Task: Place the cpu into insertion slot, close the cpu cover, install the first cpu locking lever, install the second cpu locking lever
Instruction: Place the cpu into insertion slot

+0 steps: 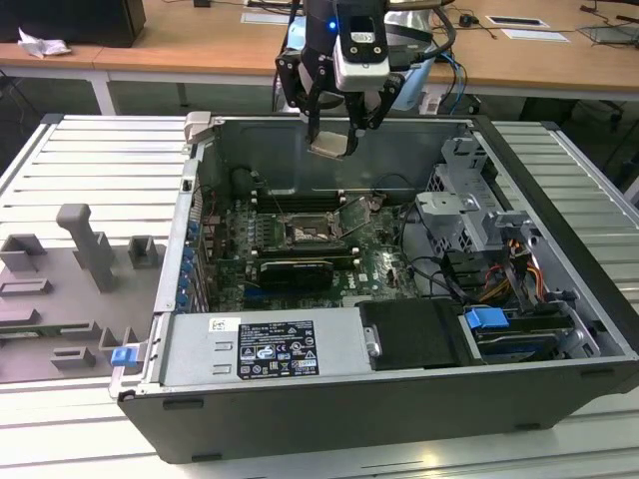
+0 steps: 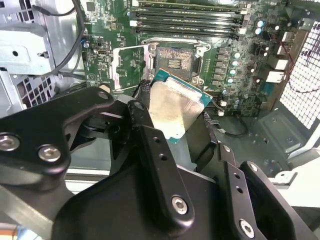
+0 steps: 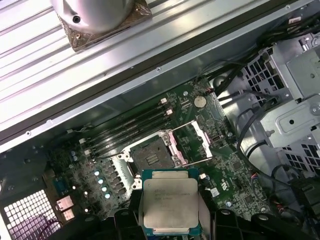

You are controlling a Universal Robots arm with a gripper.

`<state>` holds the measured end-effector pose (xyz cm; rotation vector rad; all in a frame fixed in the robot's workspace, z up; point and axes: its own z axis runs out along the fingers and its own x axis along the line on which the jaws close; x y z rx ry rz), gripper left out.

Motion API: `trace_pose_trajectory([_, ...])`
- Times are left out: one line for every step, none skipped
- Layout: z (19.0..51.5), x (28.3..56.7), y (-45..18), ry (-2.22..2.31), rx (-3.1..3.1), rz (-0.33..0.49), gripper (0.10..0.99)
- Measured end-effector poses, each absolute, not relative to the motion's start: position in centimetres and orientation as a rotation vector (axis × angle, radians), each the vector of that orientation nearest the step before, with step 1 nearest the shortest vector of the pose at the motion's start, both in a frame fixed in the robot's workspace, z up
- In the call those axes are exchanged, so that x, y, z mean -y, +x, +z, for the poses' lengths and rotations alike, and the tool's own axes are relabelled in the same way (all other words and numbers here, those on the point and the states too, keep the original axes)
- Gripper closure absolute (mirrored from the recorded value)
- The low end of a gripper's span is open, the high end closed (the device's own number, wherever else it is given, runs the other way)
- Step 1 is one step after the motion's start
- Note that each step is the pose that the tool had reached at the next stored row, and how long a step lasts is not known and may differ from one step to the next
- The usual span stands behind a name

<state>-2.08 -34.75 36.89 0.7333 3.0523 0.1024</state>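
Found the fingers [image 1: 312, 105] clamped on the chip [image 1: 332, 143], one finger on each of two opposite edges. Held high, about level with the top rim of the open computer case [image 1: 300, 419].

Noted the chip between the fingertips in both wrist views [image 2: 175, 107] [image 3: 170, 205]. Dull metal top turned towards the cameras, green border showing at the free edges. Tilted rather than level in the exterior view.

Logged the socket [image 1: 305, 236] on the green board down inside the case. Below the fingers, well apart from the chip, no contact. Seen bare in the second wrist view [image 2: 176, 62]: dark square field, silvery rim, nothing seated in it.

Logged the cover [image 3: 192, 142] swung up and open, standing just beside the socket at one edge. Cut-out centre showing board through it. Not touching chip or fingers.

Also recorded: long narrow memory slots [image 2: 185, 20] just beside the socket, beyond the fingertips. Long black expansion card [image 1: 295, 271] on the socket's opposite side, also far below the fingers. Cannot tell the position of the locking levers. Case resting on a ridged grey desk [image 1: 90, 140].
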Motion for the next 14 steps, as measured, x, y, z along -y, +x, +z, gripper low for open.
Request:
trace_pose_trajectory([36.87,34.75,-2.08,0.748,-3.048,0.102,0.557])
trace_pose_trajectory([36.86,34.75,-2.08,0.756,-3.046,0.102,0.557])
trace_pose_trajectory([36.86,34.75,-2.08,0.763,-3.044,0.102,0.557])
trace_pose_trajectory([36.84,34.75,-2.08,0.781,-3.039,0.102,0.557])
trace_pose_trajectory([36.83,34.75,-2.08,0.789,-3.037,0.102,0.557])
trace_pose_trajectory([36.82,34.75,-2.08,0.797,-3.035,0.102,0.557])
trace_pose_trajectory([36.81,34.74,-2.08,0.817,-3.029,0.101,0.557])
trace_pose_trajectory([36.8,34.74,-2.08,0.826,-3.026,0.1,0.557])
trace_pose_trajectory([36.8,34.74,-2.08,0.833,-3.024,0.1,0.557])
trace_pose_trajectory([36.79,34.74,-2.08,0.846,-3.02,0.099,0.557])
trace_pose_trajectory([36.78,34.74,-2.08,0.854,-3.018,0.099,0.557])
trace_pose_trajectory([36.77,34.74,-2.08,0.863,-3.015,0.099,0.557])
trace_pose_trajectory([36.75,34.73,-2.08,0.876,-3.011,0.098,0.557])
trace_pose_trajectory([36.74,34.73,-2.08,0.888,-3.007,0.098,0.557])
